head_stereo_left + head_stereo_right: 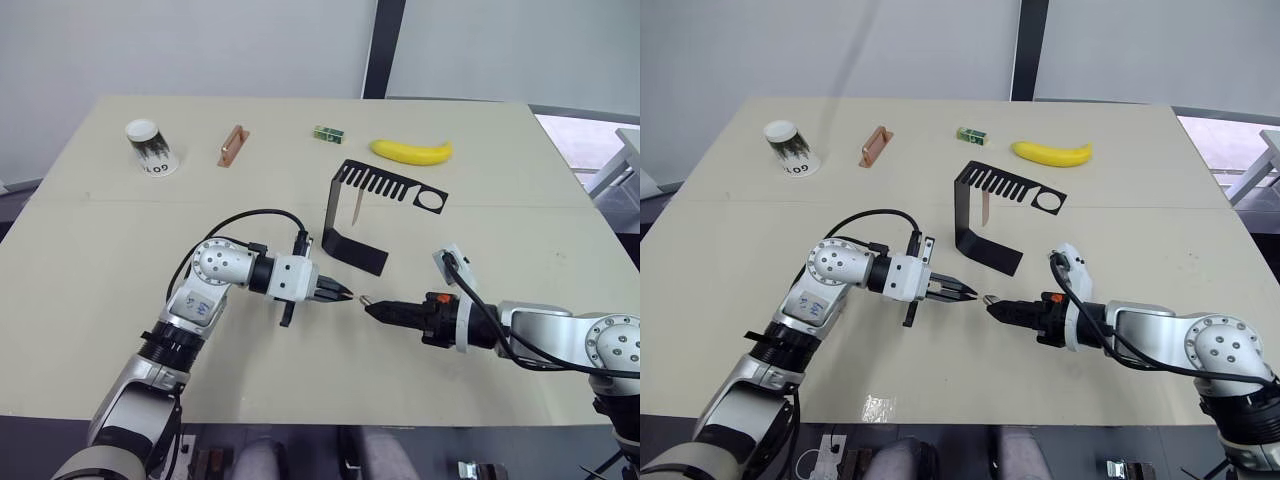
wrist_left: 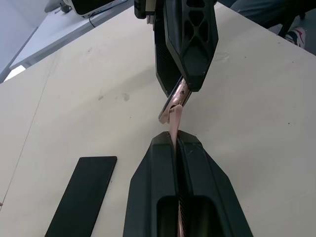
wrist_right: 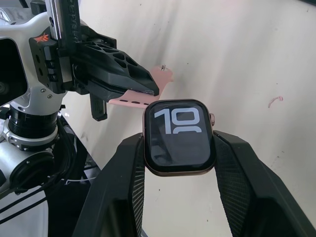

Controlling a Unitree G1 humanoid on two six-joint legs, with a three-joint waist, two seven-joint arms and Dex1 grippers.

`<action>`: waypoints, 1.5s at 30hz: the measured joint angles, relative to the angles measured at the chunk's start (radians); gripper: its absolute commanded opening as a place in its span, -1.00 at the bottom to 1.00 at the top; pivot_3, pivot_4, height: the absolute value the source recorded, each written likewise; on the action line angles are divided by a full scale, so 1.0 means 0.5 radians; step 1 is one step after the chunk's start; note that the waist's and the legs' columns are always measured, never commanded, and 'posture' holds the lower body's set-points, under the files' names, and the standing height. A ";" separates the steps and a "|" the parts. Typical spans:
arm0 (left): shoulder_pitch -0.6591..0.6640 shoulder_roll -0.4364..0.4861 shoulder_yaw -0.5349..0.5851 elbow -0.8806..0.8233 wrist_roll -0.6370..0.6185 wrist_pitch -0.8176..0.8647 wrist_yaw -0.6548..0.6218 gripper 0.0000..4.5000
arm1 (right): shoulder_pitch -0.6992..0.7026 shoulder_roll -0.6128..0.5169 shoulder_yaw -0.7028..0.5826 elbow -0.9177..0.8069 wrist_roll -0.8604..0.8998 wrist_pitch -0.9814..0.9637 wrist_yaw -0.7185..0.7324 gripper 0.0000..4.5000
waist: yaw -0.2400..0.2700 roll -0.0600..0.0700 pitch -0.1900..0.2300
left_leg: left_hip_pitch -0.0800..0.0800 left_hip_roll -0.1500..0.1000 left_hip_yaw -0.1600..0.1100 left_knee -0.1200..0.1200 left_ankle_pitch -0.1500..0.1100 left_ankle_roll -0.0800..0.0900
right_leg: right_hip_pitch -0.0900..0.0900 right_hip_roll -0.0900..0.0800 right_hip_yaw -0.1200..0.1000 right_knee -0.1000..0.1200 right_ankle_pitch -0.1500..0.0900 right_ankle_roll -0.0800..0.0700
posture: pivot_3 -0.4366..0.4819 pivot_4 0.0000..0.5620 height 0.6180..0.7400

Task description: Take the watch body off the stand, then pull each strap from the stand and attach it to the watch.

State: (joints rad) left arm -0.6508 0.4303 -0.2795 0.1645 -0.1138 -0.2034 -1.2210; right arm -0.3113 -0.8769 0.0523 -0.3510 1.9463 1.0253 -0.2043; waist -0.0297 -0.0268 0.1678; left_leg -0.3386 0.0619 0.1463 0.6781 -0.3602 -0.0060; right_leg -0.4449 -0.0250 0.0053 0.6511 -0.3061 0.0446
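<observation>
On the bench the black stand sits upright just beyond the two tools, one salmon strap hanging from its slotted top arm. The right tool clamps the watch body by its sides between its fingertips, face towards the wrist camera, while the left tool is pressed together on the other strap, whose free end touches the edge of the watch body
</observation>
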 measured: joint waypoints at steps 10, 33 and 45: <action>0.037 -0.025 -0.036 -0.002 0.048 0.017 0.025 -1.00 | -0.004 -0.023 0.036 -0.006 -0.001 -0.005 -0.020 -0.33 | 0.000 0.000 0.000 | 0.000 0.000 0.000 0.000 0.000 0.000 | 0.000 0.000 0.000 -0.001 0.000 0.000 | -0.05 -0.47 1.00; 0.028 -0.067 -0.046 0.001 0.117 0.045 0.087 -1.00 | -0.037 -0.046 0.037 -0.006 -0.005 -0.004 -0.029 -0.33 | 0.000 0.000 0.000 | -0.001 0.000 0.000 0.000 0.000 0.001 | 0.000 0.000 0.000 -0.002 0.000 0.000 | -0.05 -0.47 1.00; 0.022 -0.082 -0.049 0.001 0.127 0.102 0.097 -1.00 | -0.043 -0.046 0.037 -0.029 -0.005 -0.005 -0.029 -0.33 | 0.000 0.000 0.000 | -0.001 0.001 0.000 -0.001 0.000 0.001 | 0.000 0.000 0.000 -0.003 0.000 0.000 | -0.05 -0.47 1.00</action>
State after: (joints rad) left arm -0.6400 0.3892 -0.3041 0.1650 -0.0504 -0.1523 -1.1728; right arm -0.3325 -0.8998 0.0710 -0.3654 1.9436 1.0225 -0.2187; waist -0.0297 -0.0268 0.1678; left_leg -0.3392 0.0622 0.1461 0.6778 -0.3604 -0.0057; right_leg -0.4450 -0.0250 0.0051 0.6497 -0.3060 0.0447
